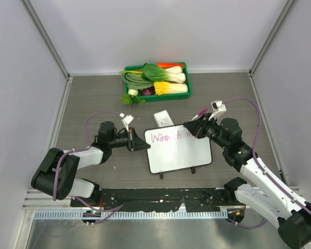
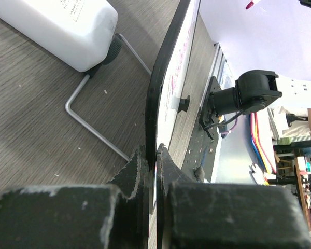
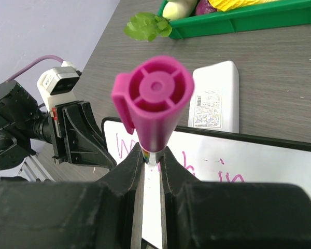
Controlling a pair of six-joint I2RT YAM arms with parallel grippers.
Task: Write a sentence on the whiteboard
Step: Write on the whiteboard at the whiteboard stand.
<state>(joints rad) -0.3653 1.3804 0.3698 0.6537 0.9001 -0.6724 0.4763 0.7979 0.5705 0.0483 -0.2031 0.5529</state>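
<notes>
At the near edge of the worktop (image 1: 93,98) we count two arms, one to each side. The left fingers (image 2: 132,174) are closed on the left short edge of the whiteboard (image 1: 179,153), the dark rim pinched between them. The right fingers (image 3: 127,171) are clamped on one magenta marker (image 3: 153,93), whose blunt magenta end faces the wrist camera. Its writing tip does not touch the board. We count one whiteboard, propped up at a slant at the middle of the worktop between the two arms, slightly skewed. Its two black feet (image 1: 161,176) are on the near long edge. The sentence (image 1: 168,137) stands as one line of pink cursive along the far long edge, starting near the left corner. The first word reads roughly "Warmth" and a short "in" follows in the right wrist view; anything more is too small for us to read. Just beyond the far edge lies one small white box (image 1: 162,118), close to the board. Farther back, well apart, sits one green tray (image 1: 188,83) packed with several vegetables; we cannot count them exactly. One loose green leaf (image 1: 128,98) lies just outside the tray's near left corner.
</notes>
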